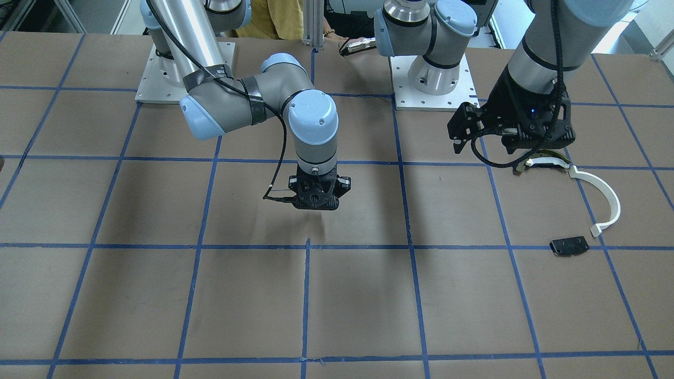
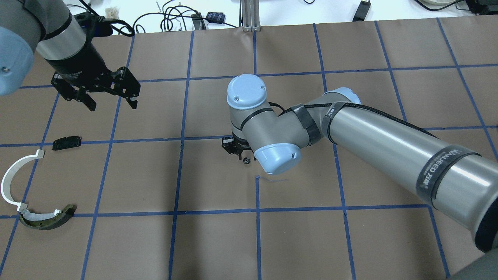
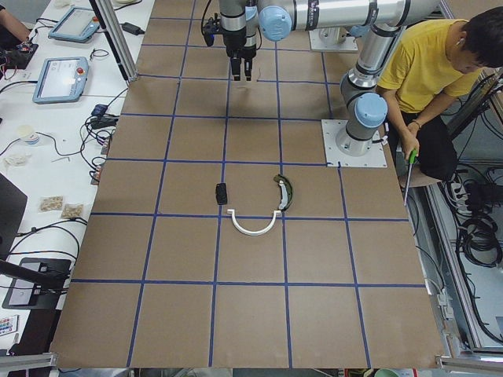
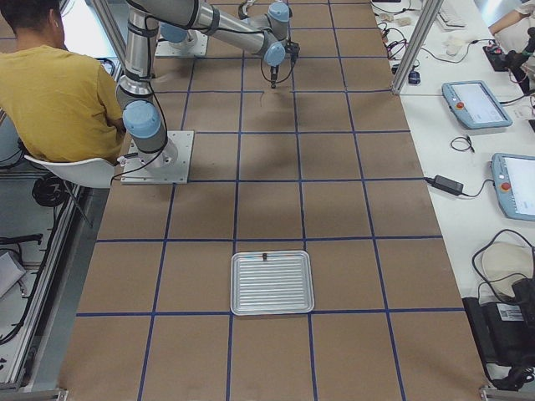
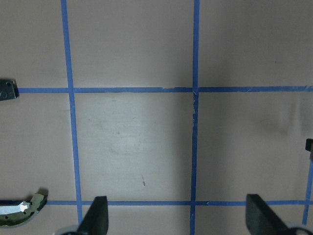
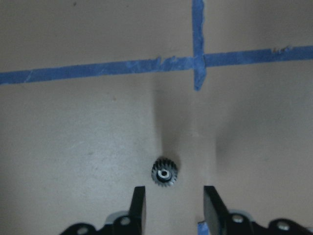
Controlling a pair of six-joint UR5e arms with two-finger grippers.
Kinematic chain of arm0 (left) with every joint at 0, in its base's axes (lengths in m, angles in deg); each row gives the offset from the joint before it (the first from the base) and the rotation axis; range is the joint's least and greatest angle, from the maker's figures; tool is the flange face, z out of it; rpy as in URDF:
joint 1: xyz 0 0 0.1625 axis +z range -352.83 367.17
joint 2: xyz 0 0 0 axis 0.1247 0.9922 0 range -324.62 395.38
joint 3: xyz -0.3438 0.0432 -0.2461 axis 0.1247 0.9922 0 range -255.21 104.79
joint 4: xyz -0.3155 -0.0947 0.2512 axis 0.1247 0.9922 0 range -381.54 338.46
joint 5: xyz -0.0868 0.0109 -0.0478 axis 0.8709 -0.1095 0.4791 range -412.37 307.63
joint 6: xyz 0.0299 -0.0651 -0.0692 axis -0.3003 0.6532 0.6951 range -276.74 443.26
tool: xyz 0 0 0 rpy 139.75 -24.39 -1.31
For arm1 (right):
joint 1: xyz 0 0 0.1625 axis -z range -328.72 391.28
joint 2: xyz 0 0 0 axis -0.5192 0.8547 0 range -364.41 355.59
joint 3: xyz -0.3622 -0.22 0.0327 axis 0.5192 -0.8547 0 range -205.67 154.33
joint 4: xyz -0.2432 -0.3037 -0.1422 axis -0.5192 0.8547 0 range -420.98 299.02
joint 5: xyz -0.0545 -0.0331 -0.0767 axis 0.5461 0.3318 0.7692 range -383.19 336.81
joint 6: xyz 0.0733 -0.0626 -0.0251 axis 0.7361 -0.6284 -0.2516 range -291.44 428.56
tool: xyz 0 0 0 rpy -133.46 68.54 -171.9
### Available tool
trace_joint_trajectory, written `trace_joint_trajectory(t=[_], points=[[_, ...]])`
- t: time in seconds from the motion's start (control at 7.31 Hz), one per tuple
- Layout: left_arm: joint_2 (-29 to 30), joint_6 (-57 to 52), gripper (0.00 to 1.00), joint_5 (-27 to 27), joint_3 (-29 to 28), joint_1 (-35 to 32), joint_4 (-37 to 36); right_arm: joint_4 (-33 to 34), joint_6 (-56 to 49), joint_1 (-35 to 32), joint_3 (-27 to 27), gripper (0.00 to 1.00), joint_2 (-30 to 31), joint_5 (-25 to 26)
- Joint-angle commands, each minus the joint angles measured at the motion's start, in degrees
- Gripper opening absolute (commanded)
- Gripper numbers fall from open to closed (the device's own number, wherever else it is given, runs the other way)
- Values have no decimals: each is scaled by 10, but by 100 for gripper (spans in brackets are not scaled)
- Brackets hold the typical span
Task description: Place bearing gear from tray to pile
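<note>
The right pincer [image 6: 174, 192] hung with its fingers parted and nothing in them, the small gear [image 6: 165, 173] lying flat on the brown table [image 2: 218, 241] in line with the gap, near the table's middle. The left pincer [image 2: 113, 105] was spread wide and empty above the table, near the black plate [image 2: 67, 142]. The gear lay well apart from the white arc [image 2: 9, 181], the olive curved piece [image 2: 46, 219] and the tray [image 4: 272, 288].
</note>
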Motion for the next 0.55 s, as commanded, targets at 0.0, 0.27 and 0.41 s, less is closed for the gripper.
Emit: trace_joint_trajectory(t=[0.0,0.27,0.41], points=[[25,4,100,9,2,-4,-10,-120,-166,93,-76,100,17,68],[75,64,100,10,35,-92,-113,-228,-352,227,-121,100,66,71],[110,87,100,10,40,-128,-145,-234,-454,291,-120,100,86,71]])
